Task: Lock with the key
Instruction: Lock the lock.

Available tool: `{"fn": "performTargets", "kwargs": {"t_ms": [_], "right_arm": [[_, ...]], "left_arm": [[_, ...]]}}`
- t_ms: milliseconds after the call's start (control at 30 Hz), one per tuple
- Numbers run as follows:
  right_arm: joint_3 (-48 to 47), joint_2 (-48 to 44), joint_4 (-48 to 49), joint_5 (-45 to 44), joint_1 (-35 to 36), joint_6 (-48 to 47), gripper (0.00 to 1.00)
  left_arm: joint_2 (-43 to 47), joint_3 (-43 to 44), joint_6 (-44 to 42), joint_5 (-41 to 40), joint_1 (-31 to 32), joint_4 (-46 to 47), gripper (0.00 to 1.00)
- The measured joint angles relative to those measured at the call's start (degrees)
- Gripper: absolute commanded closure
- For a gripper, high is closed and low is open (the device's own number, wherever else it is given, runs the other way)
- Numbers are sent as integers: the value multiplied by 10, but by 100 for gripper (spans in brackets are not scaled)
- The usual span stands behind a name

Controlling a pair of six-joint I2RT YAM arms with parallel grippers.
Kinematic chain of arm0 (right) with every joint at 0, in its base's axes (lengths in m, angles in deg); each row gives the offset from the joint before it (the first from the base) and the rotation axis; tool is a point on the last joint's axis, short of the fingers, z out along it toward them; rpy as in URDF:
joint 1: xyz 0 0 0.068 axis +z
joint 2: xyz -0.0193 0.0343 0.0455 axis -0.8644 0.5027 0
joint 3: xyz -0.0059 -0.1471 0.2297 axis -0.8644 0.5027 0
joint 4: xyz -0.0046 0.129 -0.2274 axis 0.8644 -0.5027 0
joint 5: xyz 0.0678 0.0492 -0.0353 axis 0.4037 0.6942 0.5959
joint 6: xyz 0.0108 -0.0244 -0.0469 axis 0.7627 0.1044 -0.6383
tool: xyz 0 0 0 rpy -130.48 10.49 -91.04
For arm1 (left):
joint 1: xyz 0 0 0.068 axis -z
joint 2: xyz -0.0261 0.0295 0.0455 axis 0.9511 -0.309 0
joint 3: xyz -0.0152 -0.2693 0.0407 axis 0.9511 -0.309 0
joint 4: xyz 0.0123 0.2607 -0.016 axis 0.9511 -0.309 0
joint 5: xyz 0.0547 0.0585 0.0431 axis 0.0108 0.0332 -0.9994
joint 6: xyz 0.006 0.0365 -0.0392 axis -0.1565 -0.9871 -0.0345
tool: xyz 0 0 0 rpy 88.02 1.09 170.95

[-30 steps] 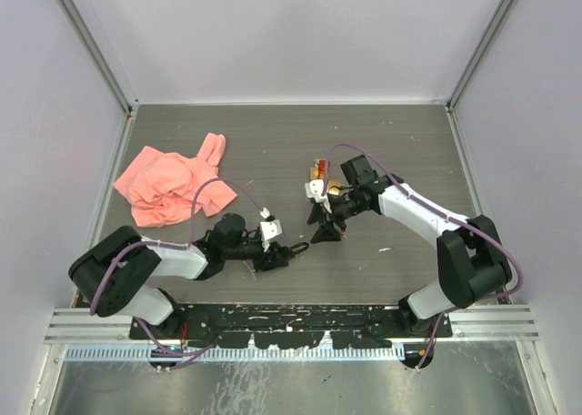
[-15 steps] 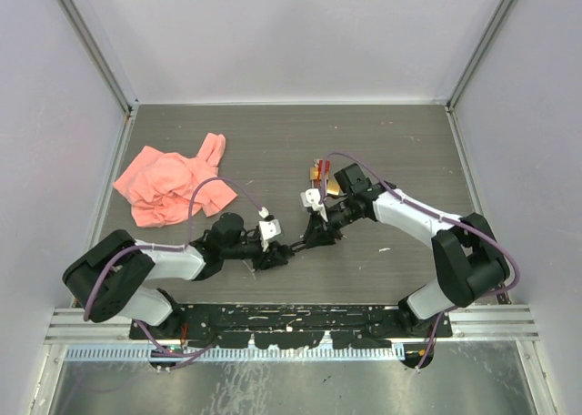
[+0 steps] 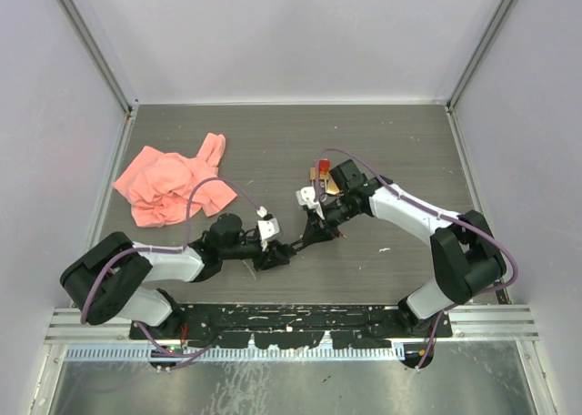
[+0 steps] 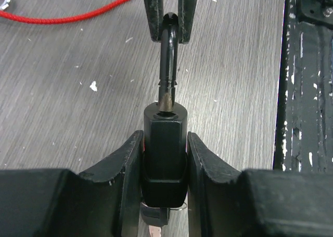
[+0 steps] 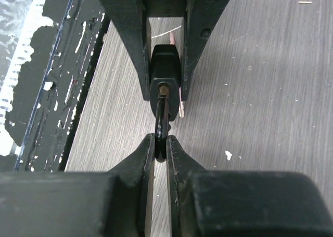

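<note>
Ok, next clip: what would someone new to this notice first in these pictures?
Both arms converge on one small black padlock near the front of the table: the left gripper clamps its body and the right gripper pinches the shackle. The other eye-catcher is the crumpled pink cloth at the table's far left, right beside the left arm.

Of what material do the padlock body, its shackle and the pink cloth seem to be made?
The padlock body: probably matte black plastic, rounded edges. The shackle: likely dark glossy metal, showing highlights. The pink cloth: soft fabric, crumpled folds.
</note>
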Motion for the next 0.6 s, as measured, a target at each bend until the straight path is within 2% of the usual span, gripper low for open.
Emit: {"fn": "performTargets", "kwargs": {"t_ms": [300,433,600], "right_arm": [[-121,15,-127,-68,14,-17,99],[-157,15,-167,-130,39,-15,99],[-169,15,-167,-191,70,5,99]], "left_arm": [[-45,9,54,2,1,104,100],[-111,25,68,-3,14,171,100],[-230,52,79,-7,28,302,100]]}}
